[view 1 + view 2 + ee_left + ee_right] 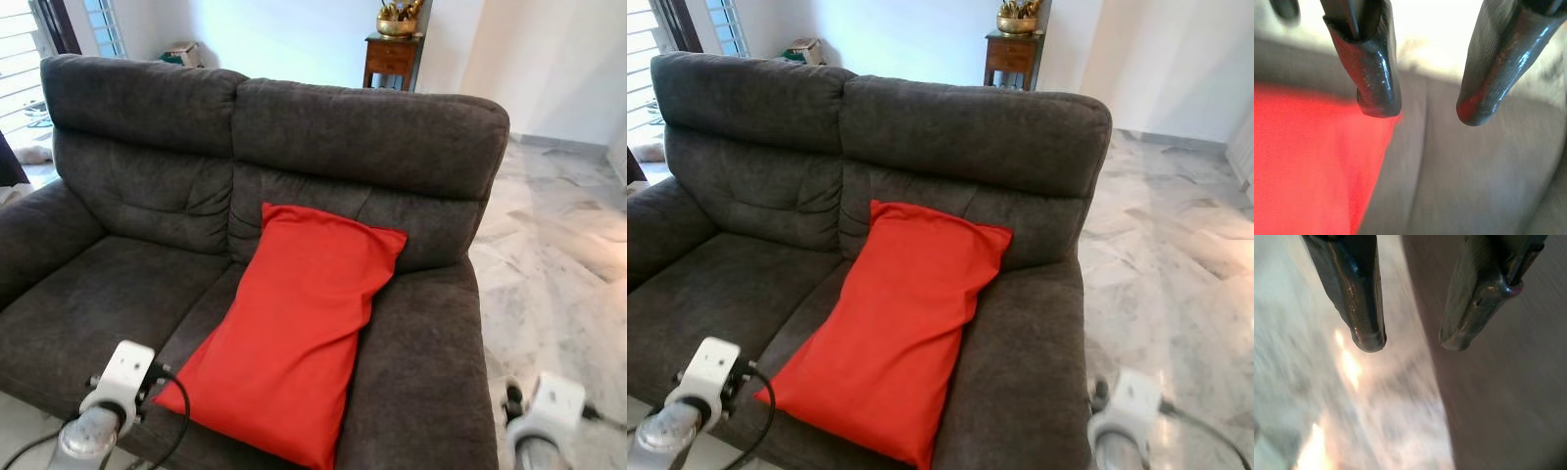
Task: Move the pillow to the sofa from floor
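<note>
A red pillow (294,328) lies on the dark grey sofa (137,186), leaning against the backrest over the right seat, its lower corner reaching the seat's front edge. My left gripper (1422,110) is open, with nothing between its fingers; it hangs near the pillow's lower corner (1308,161) over grey cushion. The left arm's wrist (118,382) shows at the bottom left of the eye views. My right gripper (1413,340) is open and empty beside the sofa's side, above the shiny floor. The right arm's wrist (549,406) is low at the bottom right.
Marble floor (558,255) spreads to the right of the sofa. A small wooden side table (392,57) with a brass bowl stands behind the sofa by the white wall. Windows and small items sit at the far left.
</note>
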